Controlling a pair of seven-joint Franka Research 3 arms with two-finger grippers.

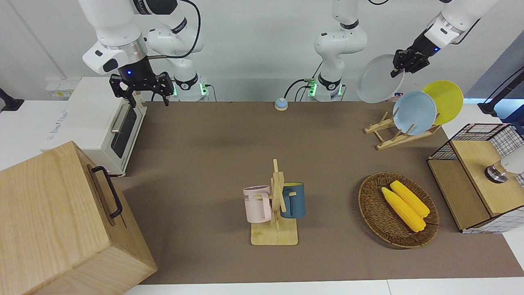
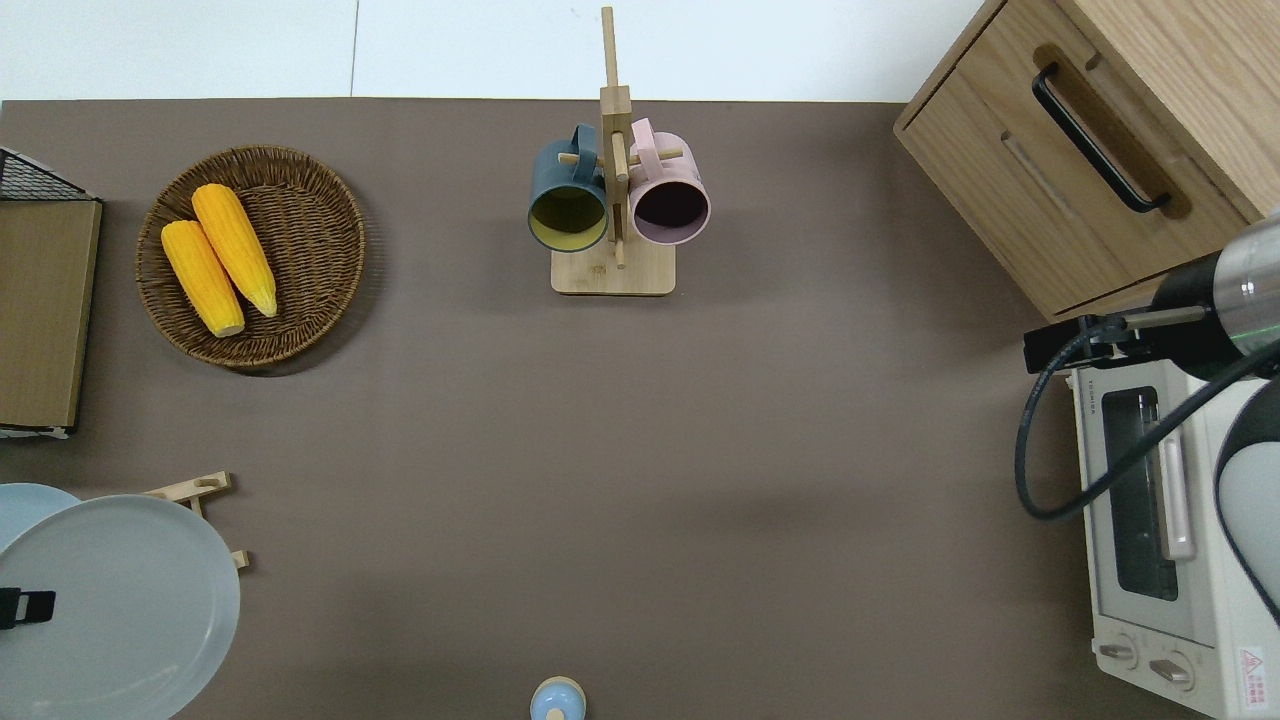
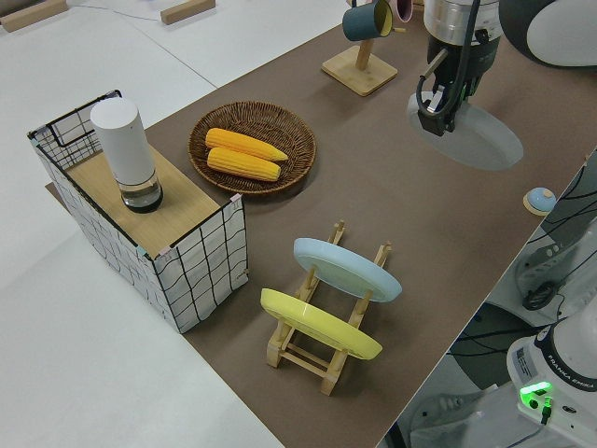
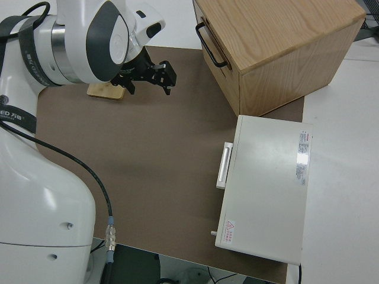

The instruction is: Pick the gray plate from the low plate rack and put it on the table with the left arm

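My left gripper (image 1: 399, 65) is shut on the rim of the gray plate (image 1: 377, 80) and holds it tilted in the air, clear of the low plate rack (image 1: 392, 137). In the overhead view the gray plate (image 2: 125, 600) hangs over the rack's empty end (image 2: 198, 487), with the left gripper (image 2: 20, 607) at the plate's rim. The left side view shows the gripper (image 3: 434, 117) holding the plate (image 3: 480, 140) over the brown table (image 3: 438, 233). The light blue plate (image 1: 414, 107) and the yellow plate (image 1: 446, 98) stand in the rack. My right arm is parked, its gripper (image 1: 148, 93) open.
A mug tree (image 1: 276, 205) with a pink and a blue mug stands mid-table. A wicker basket (image 1: 372, 213) holds two corn cobs. A wire box (image 1: 475, 176) is at the left arm's end. A toaster oven (image 1: 98, 123), wooden cabinet (image 1: 61, 221) and small blue bell (image 1: 281, 104) are also present.
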